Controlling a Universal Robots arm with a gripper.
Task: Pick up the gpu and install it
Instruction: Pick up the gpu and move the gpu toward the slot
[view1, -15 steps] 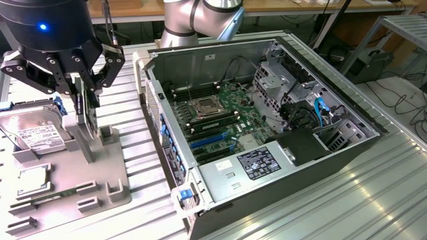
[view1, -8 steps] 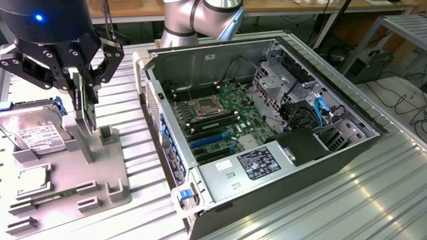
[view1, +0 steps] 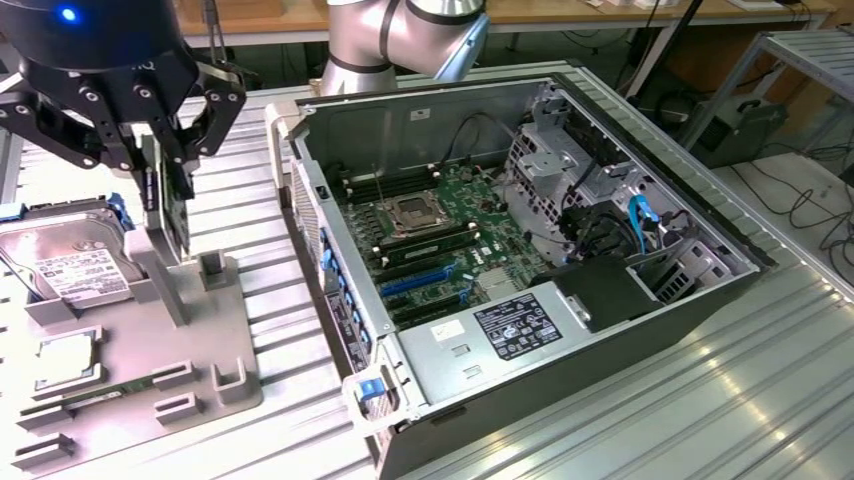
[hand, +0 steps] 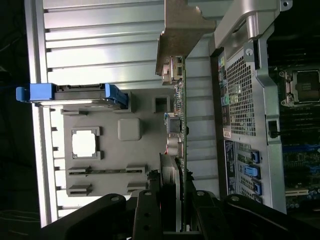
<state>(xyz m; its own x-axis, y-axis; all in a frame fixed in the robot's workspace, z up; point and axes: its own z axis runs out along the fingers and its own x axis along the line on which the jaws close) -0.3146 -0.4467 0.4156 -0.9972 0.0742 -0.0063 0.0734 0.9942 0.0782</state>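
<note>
The gpu (view1: 170, 215) stands on its edge, thin and dark, on the exterior view's left. In the wrist view the gpu (hand: 181, 125) is a thin green line with a silver plate (hand: 182, 35) at its far end. The gripper (view1: 167, 150) grips the gpu from above, with one black finger on each flat side. In the wrist view the gripper (hand: 175, 212) pinches the card the same way.

The gpu hangs over the gray tray (view1: 134, 330). Its low edge is just above a gray post (view1: 211, 270) on the tray. I cannot tell if the card touches the tray.

A hard drive (view1: 74, 265) with a white label lies on the tray, just left of the gpu. It has blue ends (hand: 35, 93). A square chip (view1: 67, 360) sits in the tray nearer the camera. Some empty slots (view1: 174, 405) are near the chip.

The open case (view1: 574, 330) lies to the right of the tray, close beside it. Inside is a green board (view1: 454, 240) with a square socket (view1: 407, 212) and blue slots (view1: 420, 282). A gray box with a label (view1: 514, 325) sits at the near end of the case. Blue wires (view1: 641, 225) run on the right side inside.

Everything rests on a silver table (view1: 747, 380) with long ridges.
</note>
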